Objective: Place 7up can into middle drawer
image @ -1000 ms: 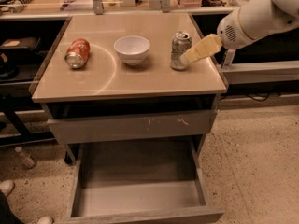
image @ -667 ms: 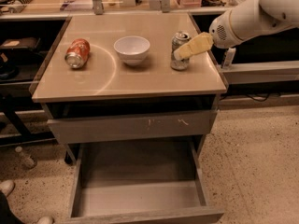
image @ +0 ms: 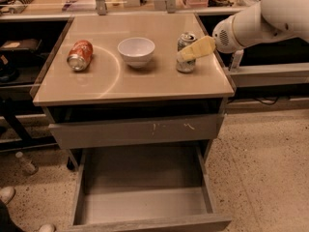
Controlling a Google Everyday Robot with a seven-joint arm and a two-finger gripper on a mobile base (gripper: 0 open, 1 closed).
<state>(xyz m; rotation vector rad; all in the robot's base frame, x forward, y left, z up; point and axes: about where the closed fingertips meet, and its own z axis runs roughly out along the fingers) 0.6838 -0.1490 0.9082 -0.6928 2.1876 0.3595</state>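
The 7up can (image: 185, 57) stands upright on the right side of the tan tabletop (image: 130, 83). It is silvery with green print and a silver top. My gripper (image: 192, 50), pale yellow on a white arm, reaches in from the right at can height and lies across the can's front upper half. The can stands on the table. The middle drawer (image: 145, 204) is pulled wide open below the table front. It is a grey box and its floor is bare.
A white bowl (image: 136, 50) sits mid-table, left of the can. An orange-red can (image: 80, 55) lies on its side at the left. A grey drawer front with pale scratches (image: 137, 130) sits above the open drawer. A bottle (image: 25, 162) and a shoe (image: 7, 194) lie on the floor at the left.
My arm has moved left toward the 7up can; the gripper, earlier just right of it, now overlaps its front. The can, the bowl and the drawer have not moved.
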